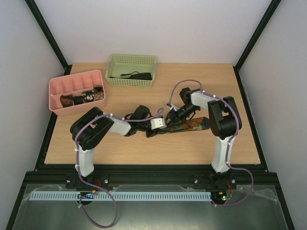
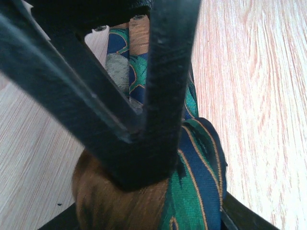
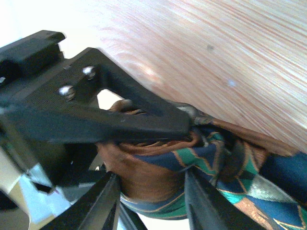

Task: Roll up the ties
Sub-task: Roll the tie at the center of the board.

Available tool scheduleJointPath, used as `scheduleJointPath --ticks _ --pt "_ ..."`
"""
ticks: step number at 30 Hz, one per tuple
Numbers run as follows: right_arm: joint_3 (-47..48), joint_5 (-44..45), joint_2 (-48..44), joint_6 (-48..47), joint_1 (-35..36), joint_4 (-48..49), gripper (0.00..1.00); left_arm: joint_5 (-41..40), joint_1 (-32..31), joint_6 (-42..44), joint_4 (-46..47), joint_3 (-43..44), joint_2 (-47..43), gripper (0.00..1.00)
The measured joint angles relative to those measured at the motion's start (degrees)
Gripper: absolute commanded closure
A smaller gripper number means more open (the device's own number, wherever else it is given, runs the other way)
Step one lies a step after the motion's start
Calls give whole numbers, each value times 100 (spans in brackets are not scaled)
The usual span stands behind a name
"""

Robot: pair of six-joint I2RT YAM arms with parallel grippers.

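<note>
A tie [image 1: 189, 126] patterned in brown, green and blue lies in the middle of the table, its left end wound into a small coil [image 2: 120, 201]. My left gripper [image 1: 160, 123] comes in from the left. In its wrist view its fingers sit at the bottom corners, closed against both sides of the coil. My right gripper [image 1: 173, 116] reaches in from the right and meets the same coil [image 3: 148, 177]. Its fingertips [image 3: 106, 203] press the coil's flanks. A black triangular finger [image 3: 120, 120] of the left gripper lies across the coil's top. The flat tail runs off to the right.
A pink divided tray [image 1: 55, 91] at the back left holds rolled ties [image 1: 81, 98]. A green basket [image 1: 132, 57] behind the middle holds a dark object with a thin cord. Thin purple cables loop along both arms.
</note>
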Motion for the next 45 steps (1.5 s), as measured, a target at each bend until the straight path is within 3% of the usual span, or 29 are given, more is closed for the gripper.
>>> scheduleJointPath --ticks 2,3,7,11,21,25,29,33,40,45 --pt "-46 81 66 -37 -11 31 94 -4 2 4 -57 24 0 56" --pt "-79 50 87 -15 -20 57 98 -20 2 4 -101 31 0 53" --pt "-125 48 76 -35 -96 63 99 -20 9 0 -195 61 0 37" --pt "-216 153 68 -98 -232 92 99 44 79 -133 -295 72 4 28" --pt "-372 656 -35 -90 -400 278 99 699 153 -1001 168 79 90 24" --pt "-442 662 -59 -55 -396 391 99 905 153 -1565 568 238 431 33" --pt "-369 636 11 48 -376 411 98 918 136 -1829 691 466 721 56" --pt "-96 586 197 142 -352 391 86 684 131 -1613 667 380 629 64" --pt "549 608 590 -46 -205 264 47 79 197 -638 173 -136 -59 66" --pt "608 459 492 -435 -236 -210 34 -31 197 -286 -90 -133 -164 66"
